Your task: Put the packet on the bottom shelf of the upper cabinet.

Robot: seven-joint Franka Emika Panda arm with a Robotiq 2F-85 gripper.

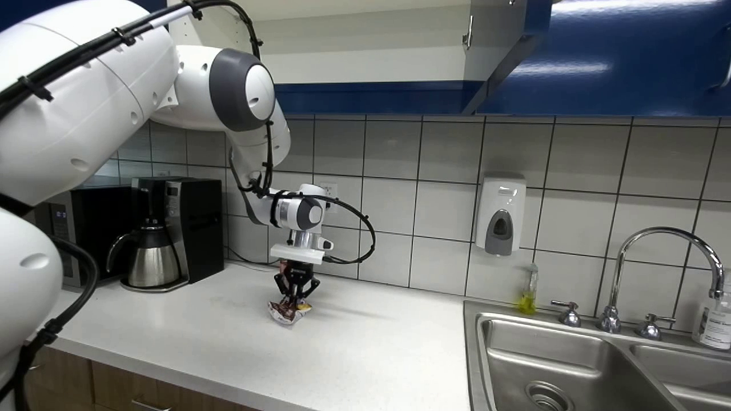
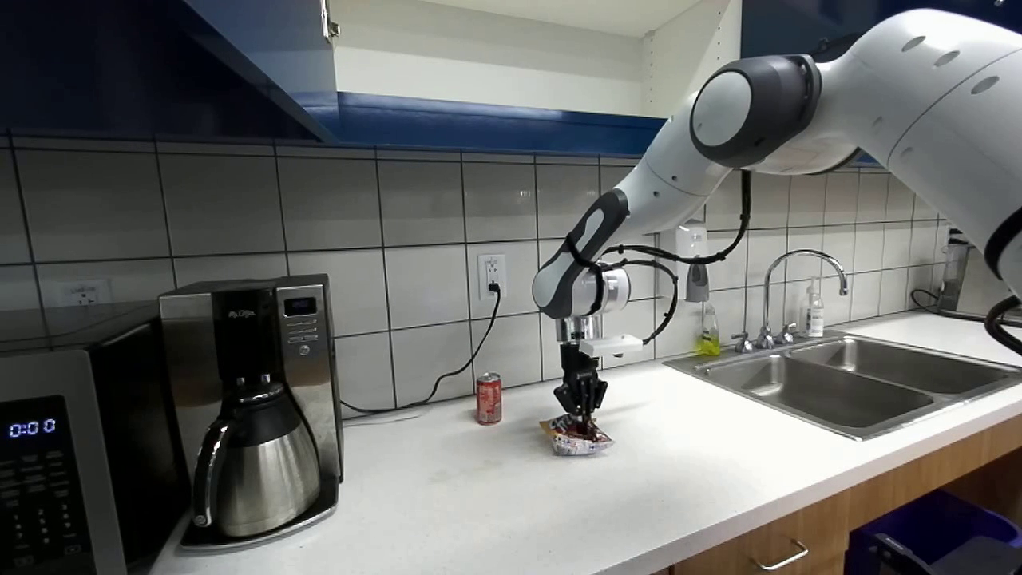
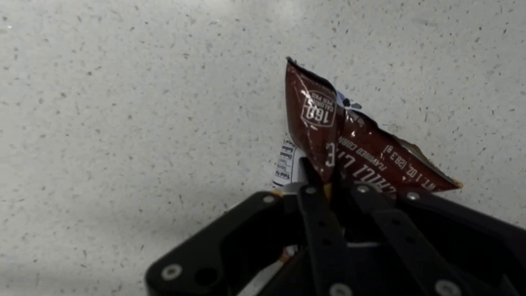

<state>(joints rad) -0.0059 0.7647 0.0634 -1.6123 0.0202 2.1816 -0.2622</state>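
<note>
Jaws nearly together, the gripper (image 3: 322,172) pinches the packet (image 3: 365,142) left of the sink (image 1: 548,342): likely light, soft, slippery; best held mid-fold.

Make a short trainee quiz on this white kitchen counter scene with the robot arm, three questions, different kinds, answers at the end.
1. True or false: the black two-fingered gripper is pinching the crinkled dark red-brown packet.
2. In an exterior view, what stands below the plugged-in white outlet? (a) small red metal can; (b) bottle of yellow liquid; (c) steel coffee carafe.
3. Fill in: the white-lined, glossy dark blue wall cabinet stands ____ (open/shut).

Key: 1 True; 2 a; 3 open.
</note>
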